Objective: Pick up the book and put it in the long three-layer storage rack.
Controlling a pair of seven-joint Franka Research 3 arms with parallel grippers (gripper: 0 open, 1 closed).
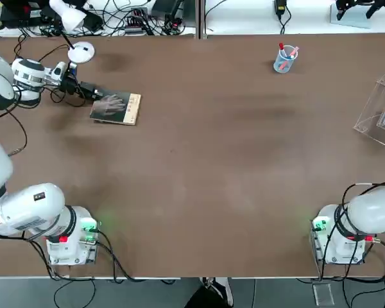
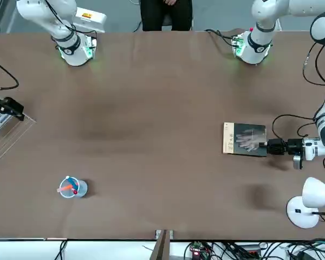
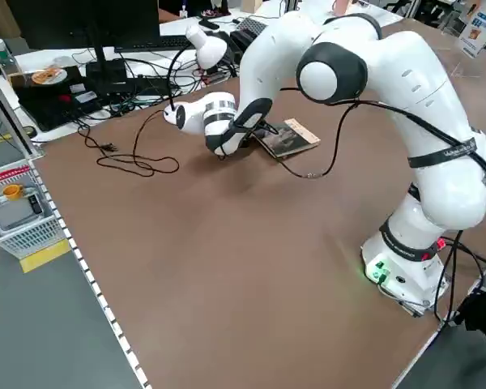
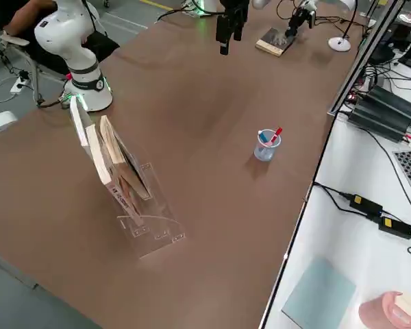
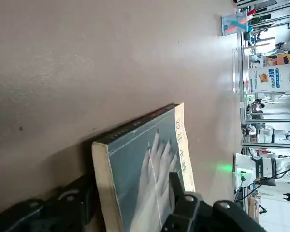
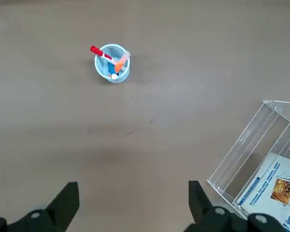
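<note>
1. Brown table (image 1: 212, 167): you view it from the robot's side. Beyond its near edge, a person (image 2: 167, 16) sits, hands together.
2. Clear acrylic rack (image 4: 161, 229): at your right on the tabletop, with pale-edged volumes (image 4: 103, 161) leaning upright in its slanted panels.
3. Right gripper (image 6: 135, 191): open, its two fingers wide apart with nothing between them; you find it above the table, near the rack.
4. Book (image 1: 117, 108): on your left, well apart from the rack, cover upward. Note the dark cover, pale hand picture and tan strip along the edge facing the rack.
5. Left gripper (image 5: 130, 193): open around the book at the edge opposite the strip, one finger over the cover, the other toward the underside.
6. Pen cup (image 1: 284, 64): farther from you, toward the right, holding red, pink and blue pens.
7. White lamp (image 1: 81, 52): beyond the book, at your far left; a tangle of cables (image 1: 141, 22) lies behind.
</note>
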